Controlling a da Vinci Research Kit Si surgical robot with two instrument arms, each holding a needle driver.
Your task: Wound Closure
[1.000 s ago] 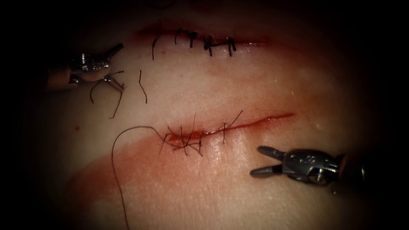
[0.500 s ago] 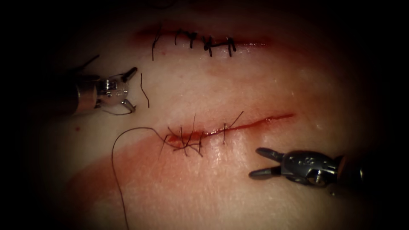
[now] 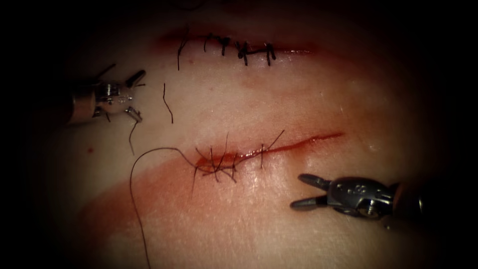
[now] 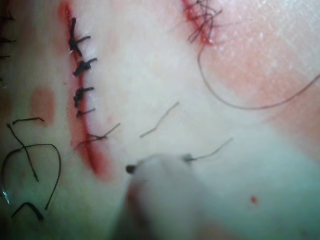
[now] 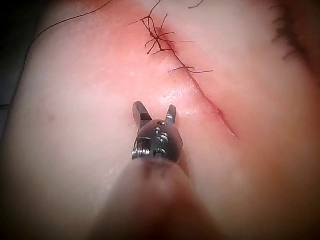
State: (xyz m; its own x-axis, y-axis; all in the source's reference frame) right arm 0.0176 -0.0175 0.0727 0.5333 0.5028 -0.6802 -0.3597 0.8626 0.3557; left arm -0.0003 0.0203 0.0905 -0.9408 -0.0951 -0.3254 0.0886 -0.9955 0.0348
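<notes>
We're looking at the tissue [image 3: 308,99] with two cuts on it. The upper cut [image 3: 239,47], top centre of the endoscope frame, is carrying a row of dark stitches [image 3: 244,51] along its middle, but its right end is running on red with no stitches. The lower cut [image 3: 279,146], mid-frame, is carrying stitches [image 3: 216,164] only at its left end plus one more [image 3: 262,155] just right of them; the right stretch toward [image 3: 323,137] is still lying open, so roughly half of this cut is left to close. Red fluid [image 3: 164,192] is staining the tissue lower left.

A long thread [image 3: 133,184] is trailing from the left-end stitches down to the lower left edge. A loose cut end of thread [image 3: 167,102] is lying upper left, apart from both cuts.

Right tool [image 3: 306,191], lower right, just below the open stretch: jaws spread, gripping nothing. Left tool [image 3: 133,94], upper left, well apart from the lower cut: jaws spread, a short thread scrap [image 3: 131,137] hanging off its lower jaw tip; we're not able to tell whether it's merely stuck there.

We're not finding the needle anywhere in these views, neither in a tool nor in the tissue.
</notes>
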